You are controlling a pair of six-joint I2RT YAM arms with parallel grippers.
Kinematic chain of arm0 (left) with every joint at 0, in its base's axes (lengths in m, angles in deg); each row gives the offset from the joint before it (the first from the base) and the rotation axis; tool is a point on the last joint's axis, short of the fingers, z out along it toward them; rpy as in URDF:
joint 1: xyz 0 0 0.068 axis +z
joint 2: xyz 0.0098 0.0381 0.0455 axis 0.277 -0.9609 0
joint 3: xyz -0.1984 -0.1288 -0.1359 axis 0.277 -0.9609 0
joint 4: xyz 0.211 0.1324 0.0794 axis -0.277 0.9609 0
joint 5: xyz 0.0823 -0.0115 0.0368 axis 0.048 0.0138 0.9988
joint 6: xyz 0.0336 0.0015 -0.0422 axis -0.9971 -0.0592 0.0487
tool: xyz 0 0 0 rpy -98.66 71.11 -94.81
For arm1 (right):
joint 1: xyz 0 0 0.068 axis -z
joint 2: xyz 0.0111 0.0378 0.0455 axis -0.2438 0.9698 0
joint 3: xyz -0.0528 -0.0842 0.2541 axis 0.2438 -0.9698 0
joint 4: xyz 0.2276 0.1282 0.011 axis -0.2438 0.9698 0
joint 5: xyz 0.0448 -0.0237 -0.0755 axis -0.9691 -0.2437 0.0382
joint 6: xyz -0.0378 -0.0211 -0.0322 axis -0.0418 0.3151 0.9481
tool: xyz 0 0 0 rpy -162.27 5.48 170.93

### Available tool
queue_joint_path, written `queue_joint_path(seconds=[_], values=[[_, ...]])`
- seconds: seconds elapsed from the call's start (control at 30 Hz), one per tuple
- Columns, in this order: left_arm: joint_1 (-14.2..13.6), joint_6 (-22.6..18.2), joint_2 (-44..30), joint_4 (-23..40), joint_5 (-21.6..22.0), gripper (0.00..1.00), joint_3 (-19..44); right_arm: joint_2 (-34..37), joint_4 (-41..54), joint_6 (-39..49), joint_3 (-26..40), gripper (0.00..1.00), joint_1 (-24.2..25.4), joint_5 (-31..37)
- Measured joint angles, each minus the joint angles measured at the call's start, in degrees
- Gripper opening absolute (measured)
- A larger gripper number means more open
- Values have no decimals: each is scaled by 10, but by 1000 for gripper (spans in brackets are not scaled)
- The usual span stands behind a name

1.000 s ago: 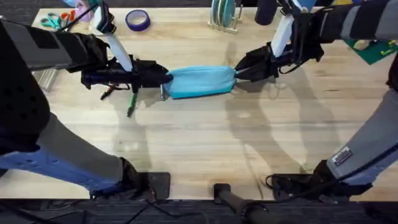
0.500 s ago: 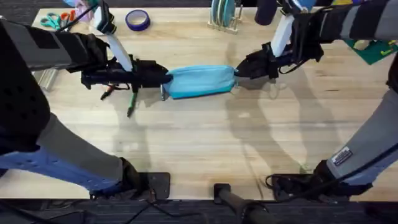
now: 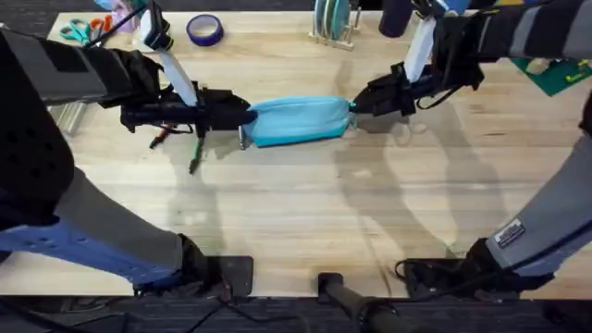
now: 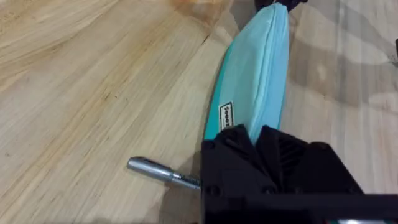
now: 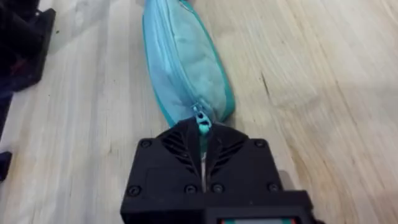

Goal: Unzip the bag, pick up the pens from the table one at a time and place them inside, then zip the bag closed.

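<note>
The light blue bag (image 3: 298, 121) lay flat mid-tabletop (image 3: 305, 213), stretched between both arms. The left hand (image 3: 242, 116) pinched its left end; the right hand (image 5: 202, 140) was pressed together on the zipper pull (image 5: 201, 119). A silver-tipped pen (image 4: 163, 172) lay beside the bag.

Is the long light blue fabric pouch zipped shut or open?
Shut. On the light blue fabric pouch, the zipper line runs closed along its length, and the right gripper pinches the pull at its end.

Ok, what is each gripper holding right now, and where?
The left gripper clamps the pouch at its left end; the right gripper pinches the zipper pull at the other end.
</note>
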State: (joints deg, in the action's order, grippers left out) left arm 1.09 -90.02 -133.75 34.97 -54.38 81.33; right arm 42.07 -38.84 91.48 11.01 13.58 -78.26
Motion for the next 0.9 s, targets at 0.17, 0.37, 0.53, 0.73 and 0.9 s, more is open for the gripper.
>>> queue_joint_path(seconds=[0.17, 0.37, 0.53, 0.73, 0.9], values=[[0, 0, 0, 0, 0, 43, 0, -28, 2, -49, 1, 31, -1, 28], [0, 0, 0, 0, 1, 43, 0, -30, 1, -123, 19, 31, -6, 41], [0, 0, 0, 0, 2, 43, 0, -30, 0, -155, 24, 31, -15, 50], [0, 0, 0, 0, 2, 43, 0, -32, 3, -181, 32, 31, -20, 58], [0, 0, 0, 0, 3, 43, 0, -36, 48, -192, 61, 31, -23, 81]])
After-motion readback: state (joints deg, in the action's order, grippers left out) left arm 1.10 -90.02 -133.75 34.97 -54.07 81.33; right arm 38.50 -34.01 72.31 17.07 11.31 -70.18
